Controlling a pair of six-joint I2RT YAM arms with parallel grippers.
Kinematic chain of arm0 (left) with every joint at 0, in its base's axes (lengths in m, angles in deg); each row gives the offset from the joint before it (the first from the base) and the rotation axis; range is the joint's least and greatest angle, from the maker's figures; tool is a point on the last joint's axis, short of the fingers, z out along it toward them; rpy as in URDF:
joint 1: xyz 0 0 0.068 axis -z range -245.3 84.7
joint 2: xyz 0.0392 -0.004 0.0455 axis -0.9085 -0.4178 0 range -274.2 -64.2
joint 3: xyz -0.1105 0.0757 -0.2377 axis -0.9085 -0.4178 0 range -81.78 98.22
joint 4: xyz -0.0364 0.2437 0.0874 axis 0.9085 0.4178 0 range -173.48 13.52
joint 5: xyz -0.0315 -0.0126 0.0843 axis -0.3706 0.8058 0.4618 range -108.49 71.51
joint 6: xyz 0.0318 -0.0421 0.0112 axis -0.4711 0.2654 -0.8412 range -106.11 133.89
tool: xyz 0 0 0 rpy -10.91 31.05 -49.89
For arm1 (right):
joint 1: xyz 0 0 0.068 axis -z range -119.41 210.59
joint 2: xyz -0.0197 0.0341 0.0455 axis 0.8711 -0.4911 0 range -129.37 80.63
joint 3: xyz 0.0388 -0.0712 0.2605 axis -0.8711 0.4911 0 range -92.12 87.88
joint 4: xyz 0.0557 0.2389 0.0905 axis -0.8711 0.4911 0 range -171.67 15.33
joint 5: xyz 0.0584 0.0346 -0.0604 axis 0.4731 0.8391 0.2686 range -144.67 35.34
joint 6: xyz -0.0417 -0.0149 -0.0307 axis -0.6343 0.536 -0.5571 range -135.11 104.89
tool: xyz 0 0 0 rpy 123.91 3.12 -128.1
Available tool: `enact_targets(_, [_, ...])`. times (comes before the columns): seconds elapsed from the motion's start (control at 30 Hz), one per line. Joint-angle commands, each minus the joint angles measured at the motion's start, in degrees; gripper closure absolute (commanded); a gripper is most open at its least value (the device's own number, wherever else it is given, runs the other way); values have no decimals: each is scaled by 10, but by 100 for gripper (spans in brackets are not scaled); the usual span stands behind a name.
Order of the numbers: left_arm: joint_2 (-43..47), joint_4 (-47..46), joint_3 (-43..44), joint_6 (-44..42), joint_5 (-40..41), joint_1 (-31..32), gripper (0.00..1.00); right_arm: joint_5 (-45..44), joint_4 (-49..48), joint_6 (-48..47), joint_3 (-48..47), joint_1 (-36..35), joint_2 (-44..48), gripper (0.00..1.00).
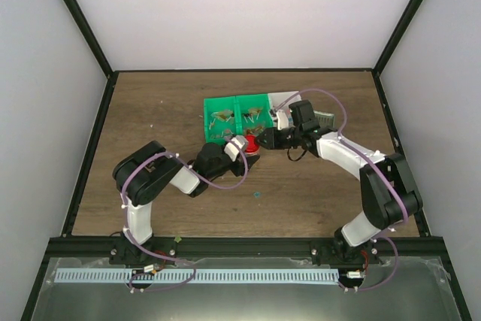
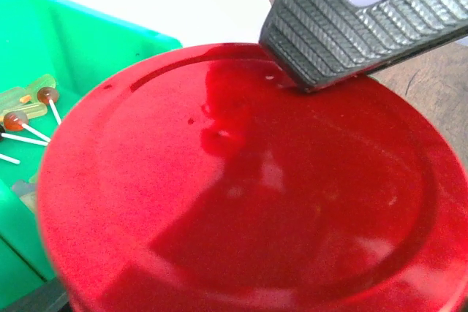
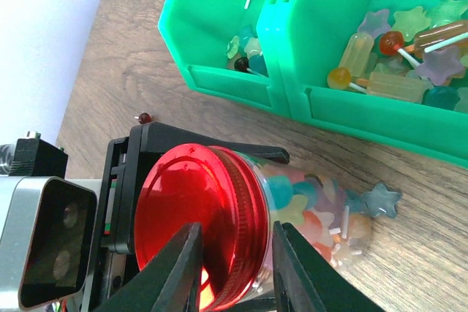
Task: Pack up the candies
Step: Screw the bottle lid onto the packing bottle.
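Two end effectors meet on one clear jar (image 3: 322, 213), which stands upright on the counter (image 3: 124, 56) just in front of the green bins (image 3: 329, 100). Left end effector (image 1: 240, 148) is clamped round the jar's lid end, black fingers (image 3: 212, 145) running past the red lid (image 3: 183, 195). Right end effector (image 3: 235, 233) straddles the lid's rim, one finger across the face, one on the ribbed side; cannot tell whether it pinches or merely rests.

Candies (image 3: 303, 202) fill the jar. More lie in the bins, and one star-shaped sweet (image 3: 384, 200) sits loose on the counter beside the jar.

Judgement: lid-closing step, packing nearly done. To do it well:
- Left holds firm so the jar cannot turn.
- Right turns square to the lid's axis.
- Lid should seat flush before either lets go.
- The stray sweet wants collecting.
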Motion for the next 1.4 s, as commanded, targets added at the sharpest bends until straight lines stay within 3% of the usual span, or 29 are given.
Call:
enact_targets(0.0, [-26,41,-10,-1,-4,-1,36,-56,43,-17,-42,-4,-1,71])
enact_targets(0.23, [-31,42,-4,-7,-3,-2,36,-62,53,-37,-84,-4,-46,73])
enact_targets(0.8, [-32,43,0,7,10,-3,34,24,52,-43,-48,-6,-55,99])
enact_targets(1.37, [-45,55,19,35,22,-17,35,89,119,-64,45,-14,6,99])
